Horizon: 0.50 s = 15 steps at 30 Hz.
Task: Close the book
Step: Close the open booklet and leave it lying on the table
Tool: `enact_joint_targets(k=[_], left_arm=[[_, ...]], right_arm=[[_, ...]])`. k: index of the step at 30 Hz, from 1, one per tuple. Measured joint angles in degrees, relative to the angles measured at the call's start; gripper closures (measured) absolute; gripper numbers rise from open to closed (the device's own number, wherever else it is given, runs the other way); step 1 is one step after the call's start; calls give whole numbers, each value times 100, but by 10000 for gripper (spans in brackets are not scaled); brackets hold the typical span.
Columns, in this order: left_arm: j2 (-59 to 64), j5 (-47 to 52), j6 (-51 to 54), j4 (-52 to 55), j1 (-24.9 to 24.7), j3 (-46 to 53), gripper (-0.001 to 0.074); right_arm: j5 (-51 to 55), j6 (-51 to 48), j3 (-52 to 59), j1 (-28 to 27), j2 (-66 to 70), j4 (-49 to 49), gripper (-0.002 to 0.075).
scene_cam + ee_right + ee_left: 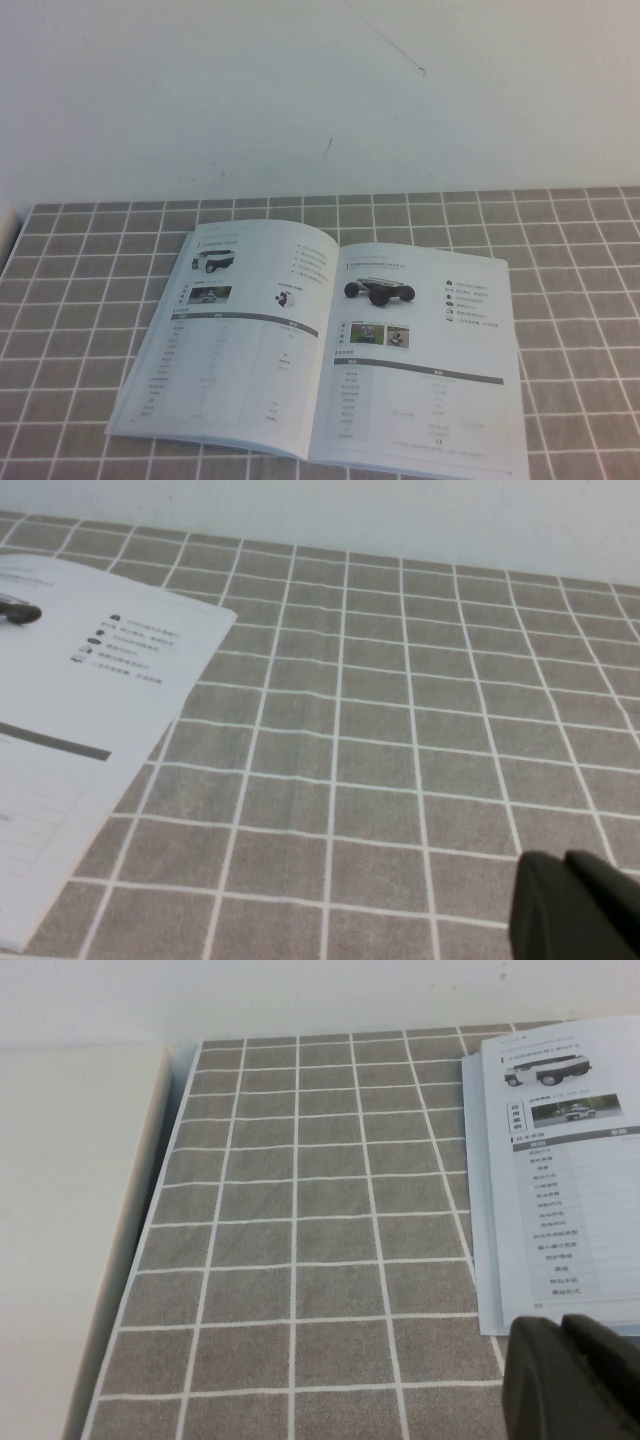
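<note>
Now, step: approach; book (325,345) open flat on counter (80,300).
Left end effector (570,1365): beside left page corner, grip cannot be told.
Right end effector (575,900): over bare counter, likewise.
Next: lift one page edge, fold over.

Open white book (330,350) lies flat on the tiled table (90,250).

White-paged book (330,350) on grey, white-gridded tablecloth (90,260); black left tool (566,1338), black right tool (568,868).
</note>
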Motion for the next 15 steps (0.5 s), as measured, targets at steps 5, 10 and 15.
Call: enact_joint_targets(k=[5,10,15], left_arm=[[0,0,79,103,0,0,738],[0,0,79,103,0,0,738],[0,0,79,103,0,0,738]], right_arm=[[0,0,0,0,0,0,729],[0,0,0,0,0,59,729],[0,0,0,0,0,80,729]])
